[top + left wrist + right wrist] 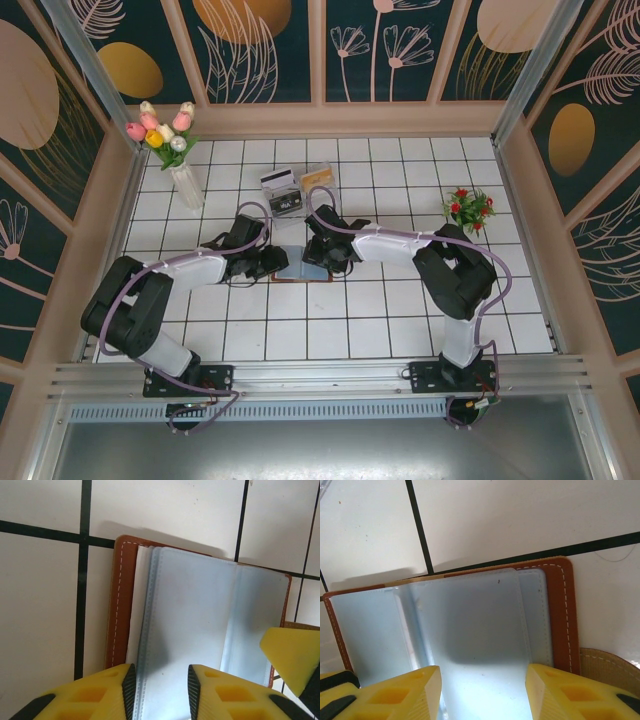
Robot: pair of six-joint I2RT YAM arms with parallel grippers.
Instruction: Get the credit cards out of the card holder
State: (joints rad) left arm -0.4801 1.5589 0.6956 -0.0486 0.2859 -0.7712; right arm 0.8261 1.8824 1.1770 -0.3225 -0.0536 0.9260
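The card holder [303, 269] lies open on the tiled table between both grippers, brown rim around blue-grey plastic sleeves [200, 615]. My left gripper [161, 687] is open, its fingers low over the left sleeve's stitched edge. My right gripper [482, 692] is open wider, straddling the right sleeve [470, 625]. One of its yellow fingers [292, 655] pokes into the left wrist view. The sleeves look pale, and I cannot tell whether any holds a card. Three credit cards lie behind the wallet: a grey one [278, 180], a tan one [317, 176] and a dark one [288, 205].
A clear tray [300, 188] at the back middle holds the cards. A vase of tulips [186, 184] stands back left and a small red-flower plant [468, 207] back right. A tan strap [612, 667] sticks out from the wallet's right edge.
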